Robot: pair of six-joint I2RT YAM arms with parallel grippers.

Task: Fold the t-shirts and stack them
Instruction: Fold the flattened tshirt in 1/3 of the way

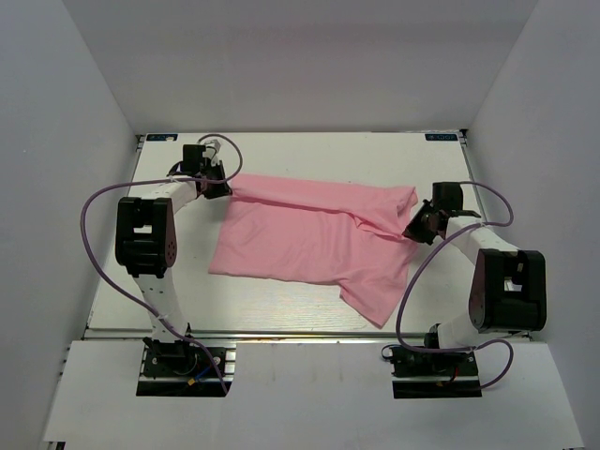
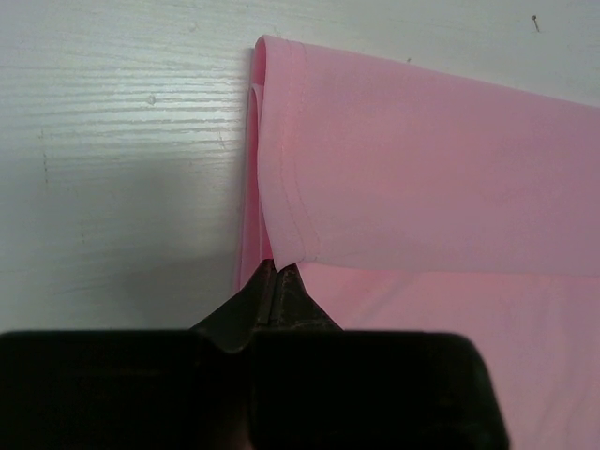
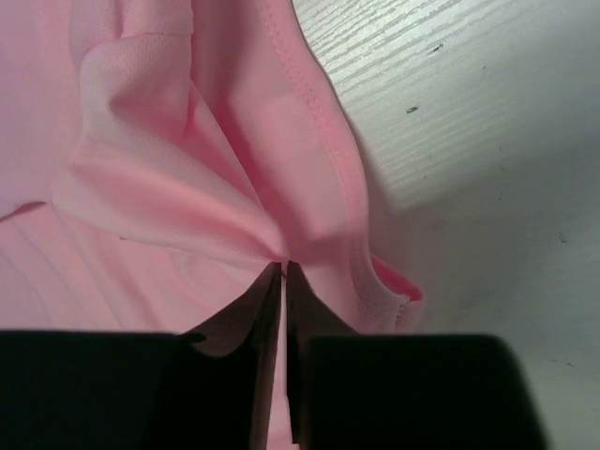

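Left gripper and right gripper, jaws tight on stitched hems of thin pink t-shirt

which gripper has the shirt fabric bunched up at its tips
The right gripper: the t-shirt gathers into folds where it pinches. The left gripper pinches a flat hemmed edge instead.

**Pink shirt on a pale table**

A white, wood-grained table carries one light pink t-shirt. The shirt lies across the middle, partly folded and creased, with one corner trailing toward the near edge at the right.
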